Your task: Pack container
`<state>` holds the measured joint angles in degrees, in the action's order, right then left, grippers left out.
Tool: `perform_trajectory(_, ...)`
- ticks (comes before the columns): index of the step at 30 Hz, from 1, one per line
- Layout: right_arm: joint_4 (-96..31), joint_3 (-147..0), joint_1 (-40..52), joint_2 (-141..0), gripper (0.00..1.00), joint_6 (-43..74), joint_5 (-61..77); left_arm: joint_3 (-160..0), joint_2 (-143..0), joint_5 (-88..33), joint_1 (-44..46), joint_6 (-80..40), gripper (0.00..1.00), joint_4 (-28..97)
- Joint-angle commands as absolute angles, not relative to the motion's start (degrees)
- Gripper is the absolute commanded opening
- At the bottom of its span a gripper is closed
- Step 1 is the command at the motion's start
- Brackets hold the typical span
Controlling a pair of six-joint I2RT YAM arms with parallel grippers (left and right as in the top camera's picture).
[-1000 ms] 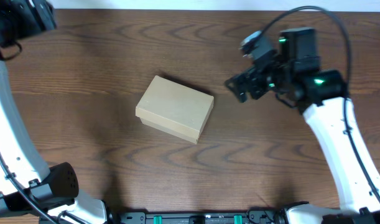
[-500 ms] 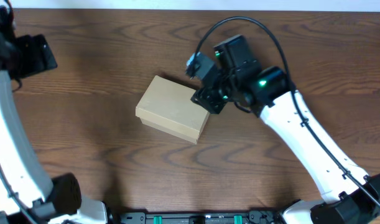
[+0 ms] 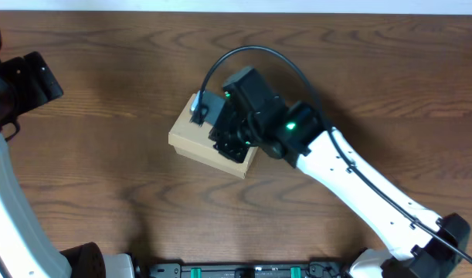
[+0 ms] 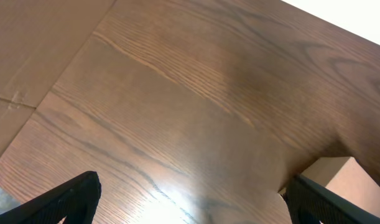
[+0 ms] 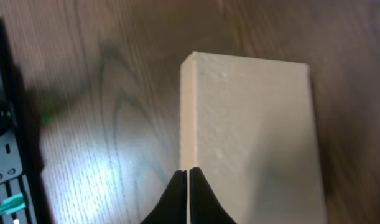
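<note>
Here, arm (image 3: 351, 179) outstretched, right tool (image 5: 187, 177) closed above container (image 5: 252, 124)

Bare dark brown wooden table (image 3: 104, 177) lies left of and in front of the small tan cardboard box (image 3: 186, 139), so there's room to come in there. The white-and-black right arm (image 3: 351, 181) hangs across the box's top and right side, right gripper (image 5: 187, 177) pinched together over the lid's long edge, blocking that way.
</note>
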<state>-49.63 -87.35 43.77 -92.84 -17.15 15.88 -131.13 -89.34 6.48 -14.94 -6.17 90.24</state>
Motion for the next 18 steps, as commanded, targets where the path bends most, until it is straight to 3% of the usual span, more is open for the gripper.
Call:
perform_trajectory(1,-49.7,-88.3,45.1,-95.6,0.01,-17.2,15.8,-131.7,-89.7,8.1,-13.5,-6.9,0.95,90.6)
perform_trajectory(18,-49.9,-88.3,45.7,-101.4,0.01,-17.5,15.1,-131.7,-89.7,9.6,-10.4,-6.9,0.95,90.5)
